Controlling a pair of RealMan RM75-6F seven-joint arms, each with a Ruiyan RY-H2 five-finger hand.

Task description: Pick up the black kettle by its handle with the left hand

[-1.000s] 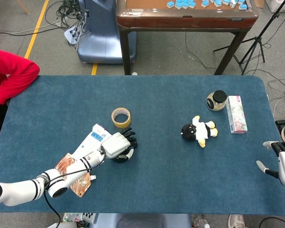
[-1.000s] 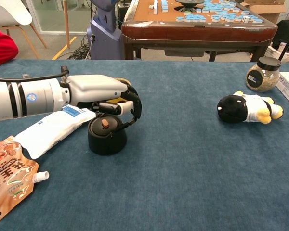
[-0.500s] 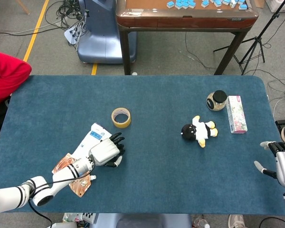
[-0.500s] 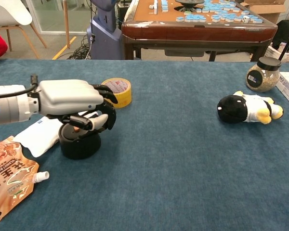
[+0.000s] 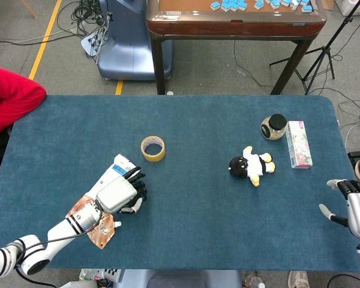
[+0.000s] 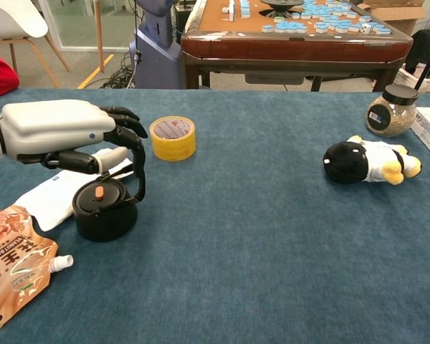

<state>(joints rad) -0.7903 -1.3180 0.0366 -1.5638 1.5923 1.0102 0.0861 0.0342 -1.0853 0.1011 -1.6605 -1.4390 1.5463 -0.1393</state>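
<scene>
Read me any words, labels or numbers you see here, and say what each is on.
Nothing reads clearly.
Orange pouch: dark lettering, too blurred to read.
Yellow tape roll: red print inside the core, too small.
White packet: blue label, unreadable.
Floral box: print too small.

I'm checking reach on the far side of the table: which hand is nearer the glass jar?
Right. The right hand hovers at the table edge, below the jar. The left hand grips the kettle handle far across the table.
</scene>
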